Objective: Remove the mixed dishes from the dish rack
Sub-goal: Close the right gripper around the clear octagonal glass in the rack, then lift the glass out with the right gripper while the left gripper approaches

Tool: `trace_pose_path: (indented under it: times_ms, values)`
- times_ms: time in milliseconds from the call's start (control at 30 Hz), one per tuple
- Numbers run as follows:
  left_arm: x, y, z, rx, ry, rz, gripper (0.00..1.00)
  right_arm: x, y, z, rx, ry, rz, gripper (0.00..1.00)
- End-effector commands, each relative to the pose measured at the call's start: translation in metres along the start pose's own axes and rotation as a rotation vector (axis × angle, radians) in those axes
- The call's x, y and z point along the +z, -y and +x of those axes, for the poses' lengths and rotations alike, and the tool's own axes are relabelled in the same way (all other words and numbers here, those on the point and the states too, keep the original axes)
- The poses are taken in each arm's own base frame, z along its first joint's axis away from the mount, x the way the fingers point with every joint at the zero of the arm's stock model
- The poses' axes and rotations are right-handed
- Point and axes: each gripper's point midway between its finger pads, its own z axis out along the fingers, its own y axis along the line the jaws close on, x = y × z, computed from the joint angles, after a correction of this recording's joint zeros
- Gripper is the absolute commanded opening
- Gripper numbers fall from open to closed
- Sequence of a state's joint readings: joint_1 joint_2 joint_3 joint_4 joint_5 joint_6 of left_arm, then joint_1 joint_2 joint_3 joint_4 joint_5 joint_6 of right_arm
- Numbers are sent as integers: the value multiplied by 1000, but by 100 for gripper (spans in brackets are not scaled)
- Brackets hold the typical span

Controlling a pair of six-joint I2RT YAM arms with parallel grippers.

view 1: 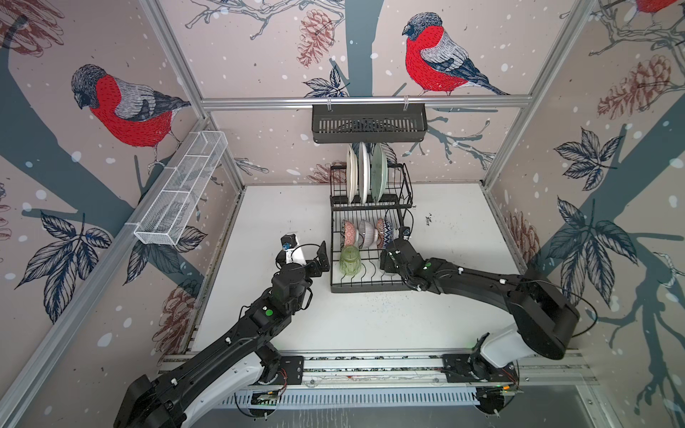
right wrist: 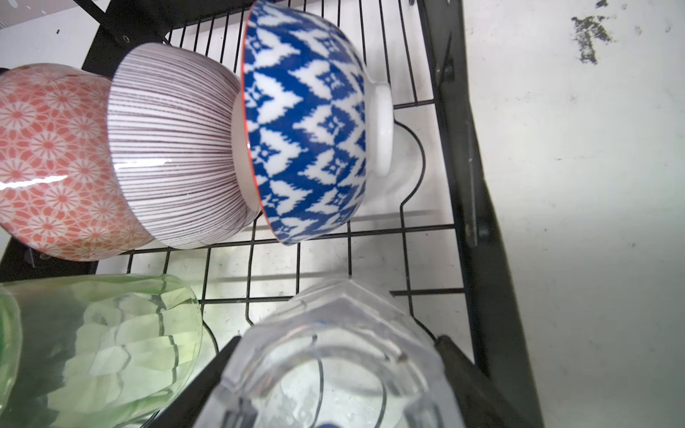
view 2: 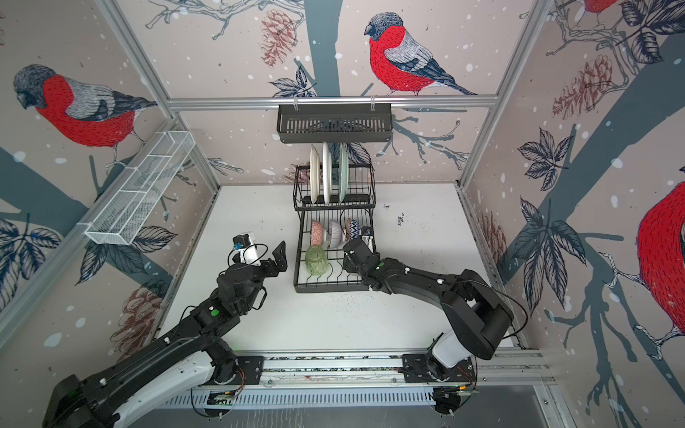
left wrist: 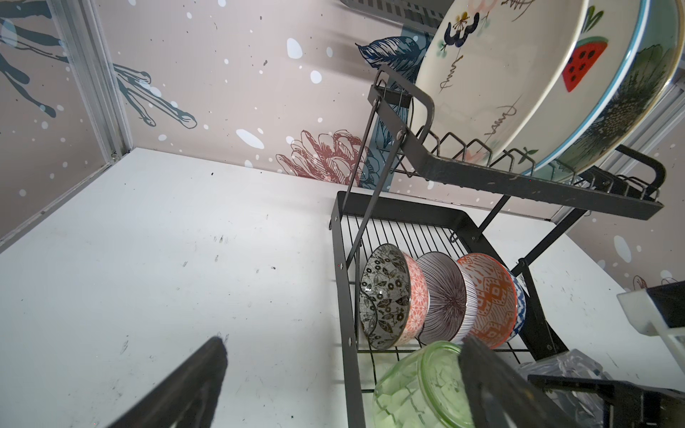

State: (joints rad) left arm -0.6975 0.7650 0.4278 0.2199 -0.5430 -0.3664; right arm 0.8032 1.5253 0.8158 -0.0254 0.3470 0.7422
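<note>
Two glasses sit on the lower level of the black two-level wire dish rack (view 1: 367, 288). The right gripper (right wrist: 335, 342) straddles the clear faceted glass (right wrist: 333, 374), jaws partly spread, and firm contact is hard to confirm. A skewed squeeze could tip it against the green ribbed glass (view 1: 350, 260). The left gripper (left wrist: 344, 341) hovers beside the rack, wide open and empty.

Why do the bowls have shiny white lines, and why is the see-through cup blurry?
Right wrist view: the lines are light glaring off the glossy pink flower bowl and striped bowl; the clear glass blurs because it is very close to the lens. Left wrist view: the gripper fingers blur likewise.
</note>
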Motion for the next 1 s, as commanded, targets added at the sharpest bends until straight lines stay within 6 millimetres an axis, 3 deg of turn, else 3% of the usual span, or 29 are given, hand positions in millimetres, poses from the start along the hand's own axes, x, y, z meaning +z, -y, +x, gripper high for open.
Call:
trace_pose_path:
  times_ms: [0, 367, 600, 967]
  values:
    - [-1, 7, -5, -18, 11, 36, 97, -2, -4, -2, 30, 2, -29, 70]
    - [-1, 16, -5, -58, 3, 86, 98, -15, 3, -13, 142, 43, -153, 68]
    - [-3, 48, -6, -123, -36, 247, 98, -25, 4, -25, 205, 69, -258, 67]
    - [13, 68, 13, -111, -136, 289, 98, -58, 4, -45, 271, 145, -405, 66]
